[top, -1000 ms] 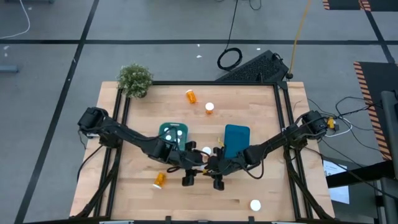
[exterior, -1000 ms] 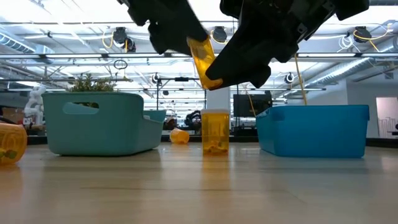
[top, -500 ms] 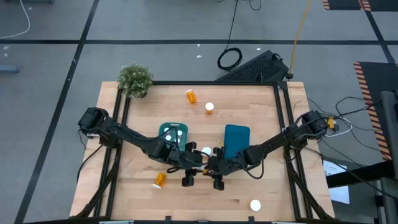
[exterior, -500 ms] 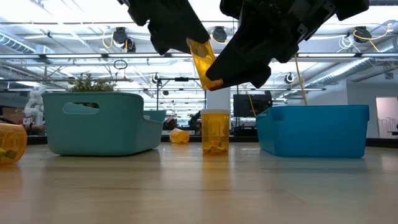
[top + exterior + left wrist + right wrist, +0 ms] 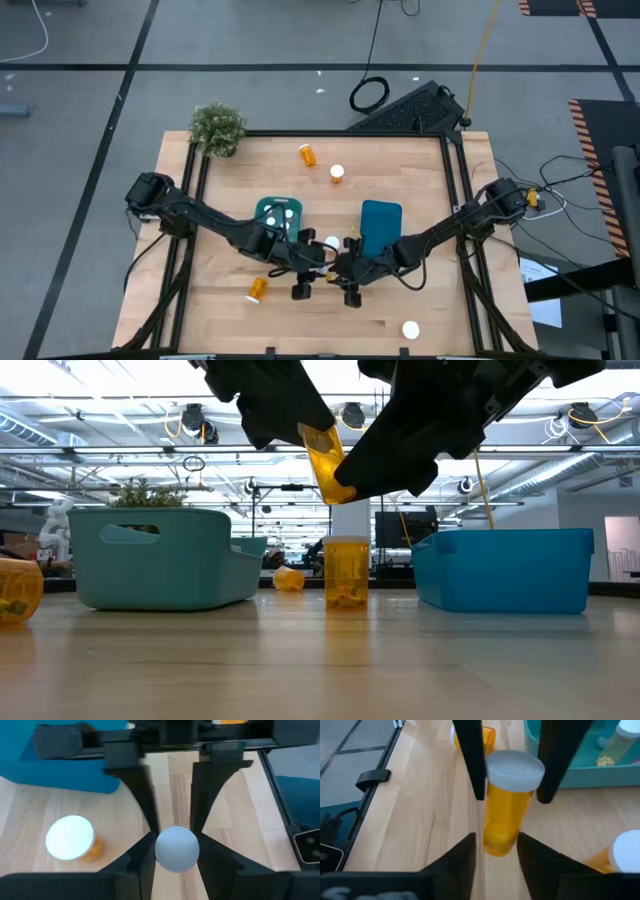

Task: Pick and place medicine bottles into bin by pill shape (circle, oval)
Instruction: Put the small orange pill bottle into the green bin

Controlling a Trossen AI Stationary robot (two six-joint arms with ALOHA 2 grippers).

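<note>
A medicine bottle with an orange body and a white cap hangs tilted above the table's middle, between my two grippers. My left gripper is shut on its cap end. My right gripper is open, its fingers standing on either side of the bottle's bottom end; a thin strip of table shows beside one finger. Another bottle stands upright on its base just behind. The teal bin lies left of the grippers, the blue bin to their right. My left gripper pinches the white cap of the bottle between its two fingers, one on each side of the cap's rim. It comes from the table's left, slanting down. The bottle is lifted clear and tilted, its cap end uppermost and its orange body hanging below.
An orange bottle lies near the front left, and a white-capped one stands at the front right. Two more are at the far side. A potted plant stands at the far left corner. The teal bin holds bottles.
</note>
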